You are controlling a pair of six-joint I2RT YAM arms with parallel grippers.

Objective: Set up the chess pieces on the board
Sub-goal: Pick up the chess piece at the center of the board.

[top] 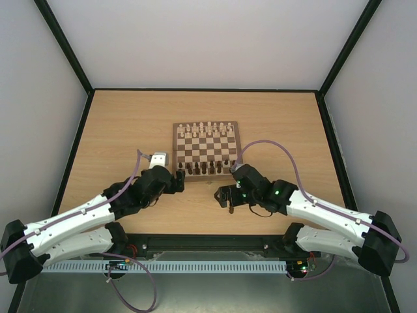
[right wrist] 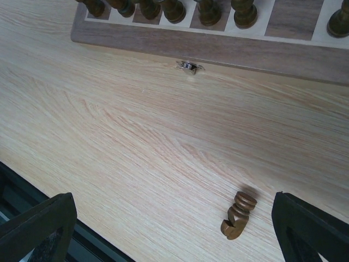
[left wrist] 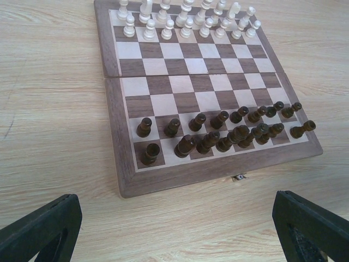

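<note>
The board (top: 176,147) lies mid-table, with cream chessmen on its far rows and dark brown chess pieces (left wrist: 218,134) standing in its two near rows. One more dark piece (right wrist: 238,215) lies on its side on the table, short of the board's near border (right wrist: 245,52). My right gripper (right wrist: 174,234) hangs open over that fallen piece, which rests close to the right finger (right wrist: 313,229) without touching it. My left gripper (left wrist: 174,234) is open and empty above bare table, just in front of the board's near left corner (left wrist: 117,164).
A small metal clasp (right wrist: 189,67) sticks out of the board's near edge. The dark front rail (right wrist: 32,185) of the table runs close behind the right gripper. Black frame walls (top: 75,137) bound the table on both sides.
</note>
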